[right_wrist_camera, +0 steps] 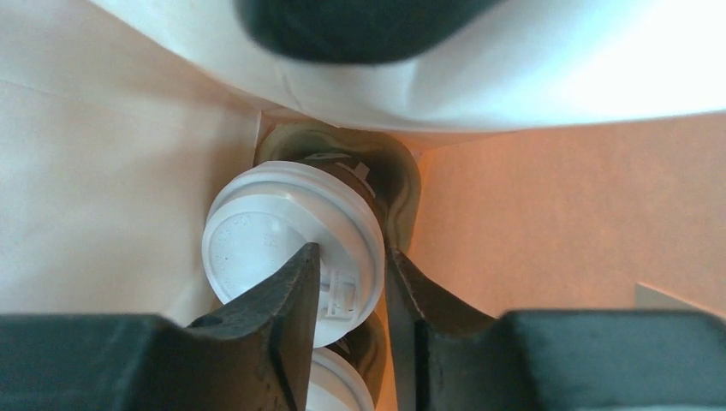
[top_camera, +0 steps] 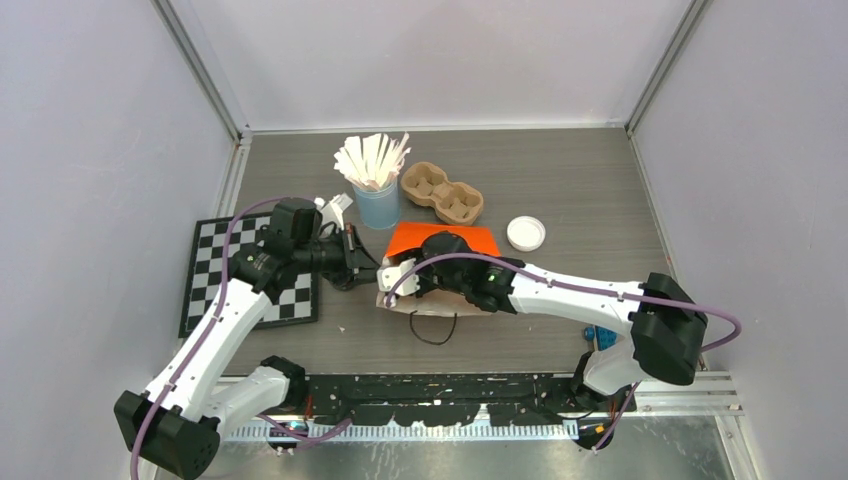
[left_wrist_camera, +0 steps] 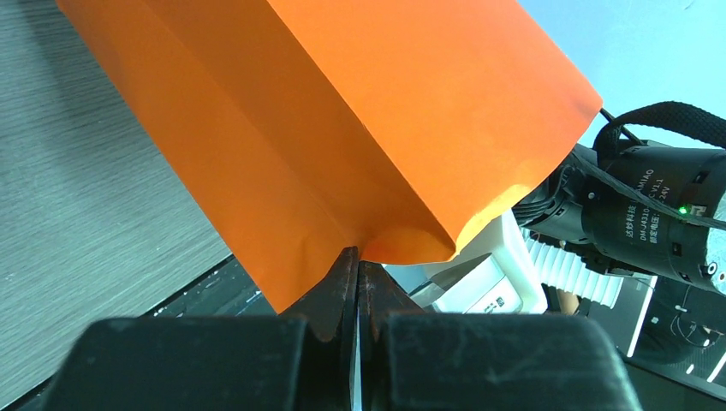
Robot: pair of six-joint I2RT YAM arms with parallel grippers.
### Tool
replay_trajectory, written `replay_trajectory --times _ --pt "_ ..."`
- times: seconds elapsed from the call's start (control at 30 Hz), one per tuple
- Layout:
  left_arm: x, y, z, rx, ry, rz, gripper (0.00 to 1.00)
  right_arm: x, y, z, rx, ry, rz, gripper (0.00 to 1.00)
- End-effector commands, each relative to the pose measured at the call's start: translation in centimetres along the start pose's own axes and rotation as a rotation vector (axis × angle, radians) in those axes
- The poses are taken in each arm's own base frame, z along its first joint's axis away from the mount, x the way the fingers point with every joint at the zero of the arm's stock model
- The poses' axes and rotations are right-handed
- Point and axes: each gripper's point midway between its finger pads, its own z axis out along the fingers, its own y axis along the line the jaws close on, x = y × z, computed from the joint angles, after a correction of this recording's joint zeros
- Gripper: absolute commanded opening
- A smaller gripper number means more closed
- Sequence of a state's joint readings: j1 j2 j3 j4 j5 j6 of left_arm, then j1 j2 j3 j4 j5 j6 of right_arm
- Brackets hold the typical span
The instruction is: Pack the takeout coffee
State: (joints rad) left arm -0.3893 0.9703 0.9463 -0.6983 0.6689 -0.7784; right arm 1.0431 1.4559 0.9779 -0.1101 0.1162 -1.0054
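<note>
The takeout coffee is two dark cups with white lids, one [right_wrist_camera: 265, 231] ahead of my right gripper [right_wrist_camera: 351, 257] and one [right_wrist_camera: 338, 385] nearer, low in the frame. Both sit in a brown carrier [right_wrist_camera: 402, 184] inside the orange bag [top_camera: 445, 238]. The right gripper reaches into the bag's mouth. Its jaws stand half closed astride the far lid's right rim, one finger over the lid and one outside it. Whether they press on the rim does not show. My left gripper [left_wrist_camera: 358, 257] is shut on the edge of the orange bag [left_wrist_camera: 342, 128] and holds it by the mouth.
Behind the bag stand a light-blue cup of white sticks [top_camera: 376, 200] and an empty cardboard carrier [top_camera: 442, 193]. A loose white lid [top_camera: 526, 233] lies at the right. A chessboard mat [top_camera: 215, 275] lies under the left arm. The bag's black handle [top_camera: 432, 330] loops toward me.
</note>
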Motion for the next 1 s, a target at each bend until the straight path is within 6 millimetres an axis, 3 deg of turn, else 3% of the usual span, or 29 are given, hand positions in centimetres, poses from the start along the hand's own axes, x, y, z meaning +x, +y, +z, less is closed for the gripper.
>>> replay_trajectory --times 0.0,0.37,0.97 --pt "0.3 -1.7 -0.8 0.06 0.0 0.023 0.0 -0.3 -1.6 0.6 0.077 -0.006 0.039 0.36" --pt "0.4 -1.8 -1.0 0.064 -0.006 0.016 0.0 0.7 -3.2 2.0 0.211 0.042 0.1 0.27" --pt "0.5 -1.9 -1.1 0.069 -0.011 0.012 0.0 1.8 -3.1 2.3 0.273 0.076 0.159 0.24"
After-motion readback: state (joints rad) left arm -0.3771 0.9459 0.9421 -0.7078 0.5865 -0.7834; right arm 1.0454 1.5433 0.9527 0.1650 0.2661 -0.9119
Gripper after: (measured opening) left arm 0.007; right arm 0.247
